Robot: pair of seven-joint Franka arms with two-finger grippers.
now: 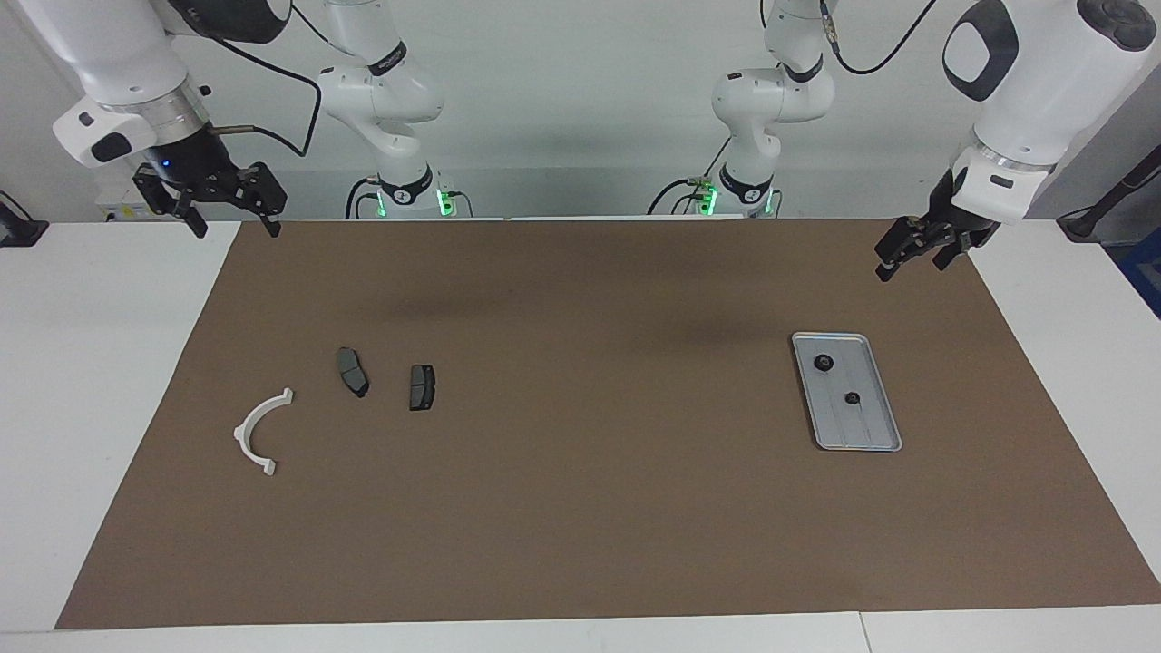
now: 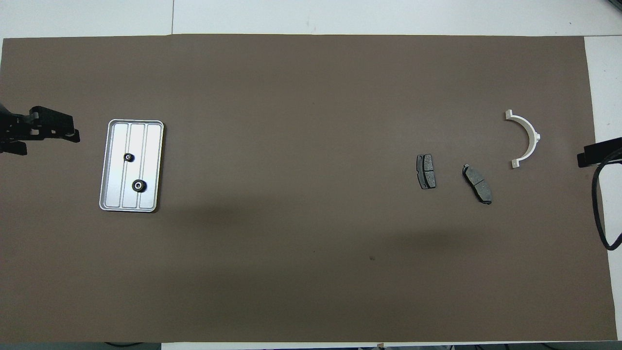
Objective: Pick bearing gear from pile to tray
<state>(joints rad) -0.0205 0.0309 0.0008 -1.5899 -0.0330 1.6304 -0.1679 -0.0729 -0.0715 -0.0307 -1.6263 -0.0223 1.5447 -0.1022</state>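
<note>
**Meanwhile, two gears lay in the tray and both grippers hung empty**

Facing view: the tray (image 1: 846, 392) sat at the right of the frame on the brown mat (image 1: 590, 508), lengthwise ridges showing. Two small black gears lay in it, one gear (image 1: 823, 364) near its upper end and the other gear (image 1: 852, 398) near its middle, apart from each other. The left gripper (image 1: 912, 254) hung in the air at the upper right, above the mat's corner, released and holding nothing. The right gripper (image 1: 231, 216) hung at the upper left over the mat's edge, its fingers spread and empty. At the left of the frame lay the pile's remainder: a white bracket (image 1: 259, 431), and up and right of it two pads, one pad (image 1: 353, 371) tilted and the second pad (image 1: 422, 387) just beside it, none touching.

Overhead view: the tray (image 2: 112, 165) was at the left with both gears (image 2: 139, 185) inside. The left gripper (image 2: 46, 131) showed at the left edge, beside the tray. Only a dark tip of the right gripper (image 2: 598, 151) showed at the right edge. The bracket (image 2: 526, 138) and the pads (image 2: 426, 171) lay at the right.
</note>
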